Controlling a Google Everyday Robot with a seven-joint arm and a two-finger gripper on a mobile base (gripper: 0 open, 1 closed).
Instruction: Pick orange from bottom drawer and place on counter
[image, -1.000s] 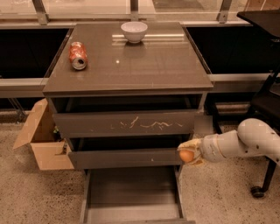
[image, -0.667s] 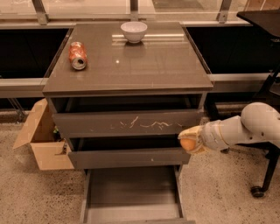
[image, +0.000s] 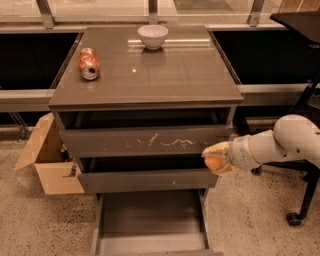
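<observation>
The small round orange (image: 213, 163) sits between the pale fingers of my gripper (image: 216, 158), which is shut on it. The gripper hangs off the cabinet's right front corner, level with the gap between the scratched drawer and the middle drawer, below the counter's edge. The white arm (image: 280, 142) reaches in from the right. Pulled out at the bottom of the view, the bottom drawer (image: 150, 222) shows a flat dark tray with nothing visible in it. The counter (image: 165, 75) is the glossy grey-brown cabinet top above.
A crushed red soda can (image: 88, 63) lies on the counter's left side; a white bowl (image: 153, 36) stands at its back. An open cardboard box (image: 47, 160) sits on the floor left of the cabinet. A wheeled dark stand (image: 305, 200) is at the right.
The gripper with the orange has risen from beside the middle drawer front to just under the scratched drawer, almost straight up and still overlapping the cabinet's right edge.
</observation>
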